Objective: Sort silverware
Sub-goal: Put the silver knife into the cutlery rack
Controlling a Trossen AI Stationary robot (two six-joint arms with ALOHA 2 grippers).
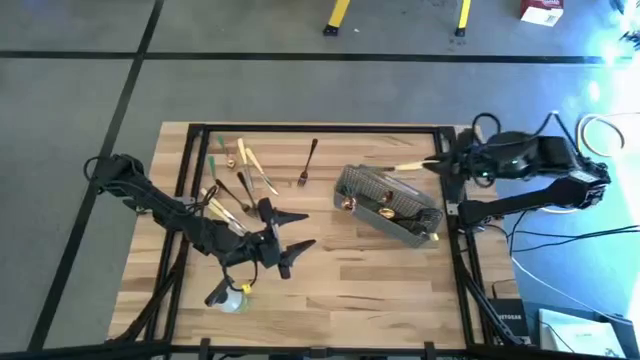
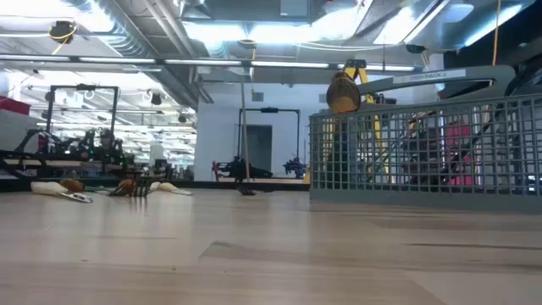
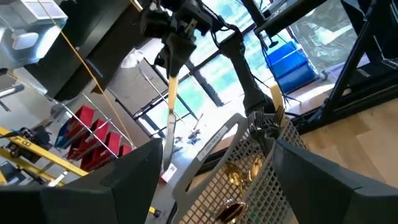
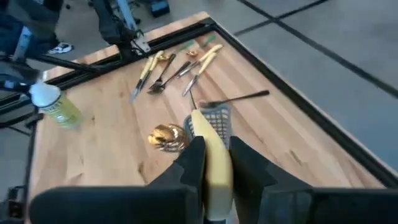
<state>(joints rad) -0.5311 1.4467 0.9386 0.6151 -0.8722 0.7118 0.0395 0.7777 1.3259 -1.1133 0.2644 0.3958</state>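
Surface [image 1: 330, 280]: wooden top in a black frame. Grey mesh basket [image 1: 388, 205] lies right of centre, a few utensils already in it, one with a gold bowl [image 2: 343, 93] showing above its rim in the low view.

Left arm reaches across the surface's left half; left pincer [image 1: 283, 243] hovers near centre, fingers spread wide, holding nothing.

Right arm is at the right edge. Right pincer [image 4: 213, 163] is clamped on a pale tan utensil [image 4: 213, 158], held above the basket's far right end; in the left wrist view the piece hangs nearly straight down from the pincer.

Loose silverware [image 1: 240, 170] still lies scattered upper left: tan and black pieces, two green. A lone black fork [image 1: 307, 163] lies between that group and the basket. A clear bottle [image 1: 228, 296] lies near the front left.

Judgement: step in hand is dropping the tan piece into the basket. To do it well, line the lower tip over one compartment, keep it near upright, lower it past the rim before releasing, and avoid snagging the mesh or the pieces already inside.
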